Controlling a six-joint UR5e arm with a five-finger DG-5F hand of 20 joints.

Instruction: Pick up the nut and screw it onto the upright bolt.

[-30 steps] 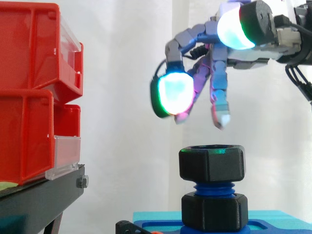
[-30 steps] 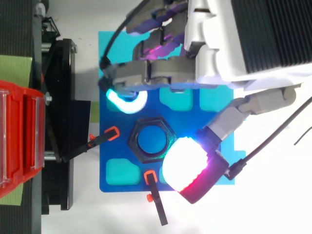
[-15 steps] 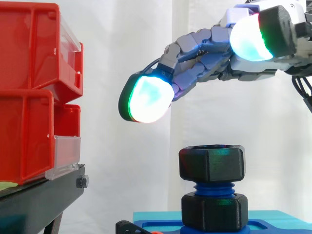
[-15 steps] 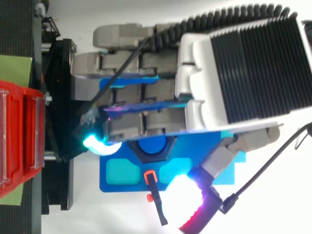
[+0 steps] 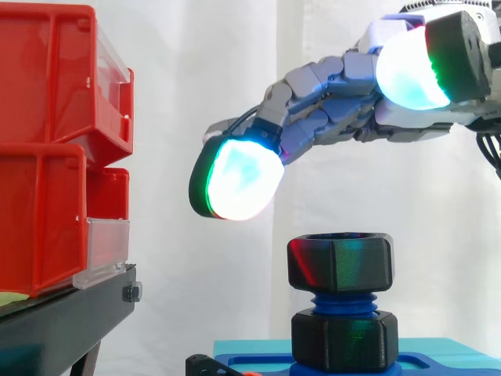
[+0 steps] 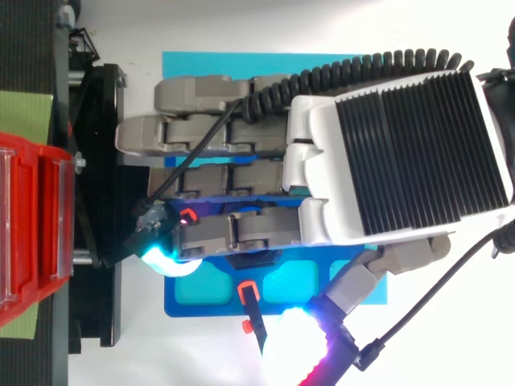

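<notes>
The nut [image 5: 340, 262] sits on top of the upright bolt [image 5: 342, 302], level and square, with a short band of blue thread bare between it and a second black nut [image 5: 344, 341] at the foot. It is chunky, black and six-sided, with broad flat faces, a round open bore and red and green glints from the glowing pads. To my eye it is light, rigid plastic that will turn easily if it is not cross-threaded.

The bolt rises from a blue plate [image 5: 250, 365] lying on a cyan mat [image 6: 241, 64]. From above, a sliver of the nut shows under the fingers, set back from the plate edge that carries an orange clip [image 6: 248, 289].

The robot hand [image 5: 329, 117] hangs clear above the nut and holds nothing. Its fingers stretch out nearly straight toward the red bins [image 5: 47, 149] on their black stand [image 5: 63, 317], one glowing fingertip [image 5: 235, 178] up and to the bin side of the nut, the thumb pad high on the arm's side.

I judge the nut started on the thread but far from run down, so more turning seems due. From my desk I would lower the robot hand straight over the bolt's axis, close pads on opposite flats — not on corners — and twist with light downward pressure. Any side load could tilt the nut and jam the thread, so I would keep the wrist centred and release before each re-grip.
</notes>
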